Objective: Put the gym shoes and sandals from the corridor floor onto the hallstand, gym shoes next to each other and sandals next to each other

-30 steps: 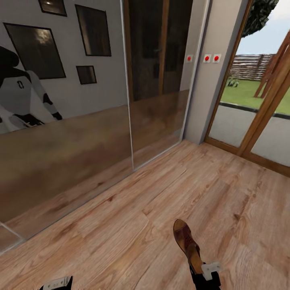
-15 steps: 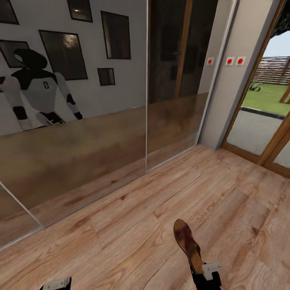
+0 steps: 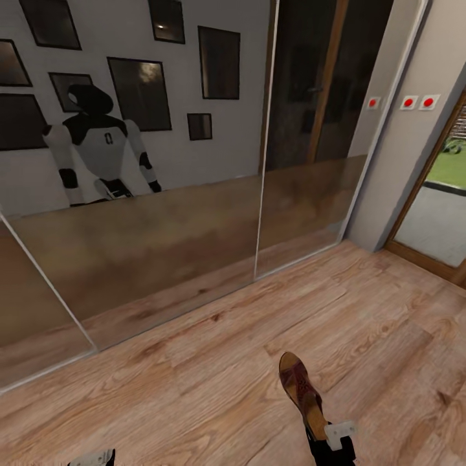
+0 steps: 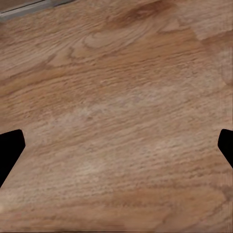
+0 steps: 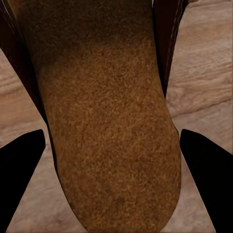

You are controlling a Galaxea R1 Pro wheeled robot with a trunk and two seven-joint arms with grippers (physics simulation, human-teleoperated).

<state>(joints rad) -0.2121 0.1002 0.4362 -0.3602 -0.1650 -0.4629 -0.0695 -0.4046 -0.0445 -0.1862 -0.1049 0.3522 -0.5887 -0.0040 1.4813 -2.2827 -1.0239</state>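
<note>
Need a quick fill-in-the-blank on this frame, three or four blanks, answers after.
1. The right gripper holds a flat brown ____.
2. The left gripper hangs open over the wood-grain plank ____.
3. The mirrored sliding doors reflect the white-and-black ____.

Answers: sandal; floor; robot.

Even, bright, shadowless render; daylight enters via glazed door. Mirror doors reflect hazily; wrist views soft, blurred.
</note>
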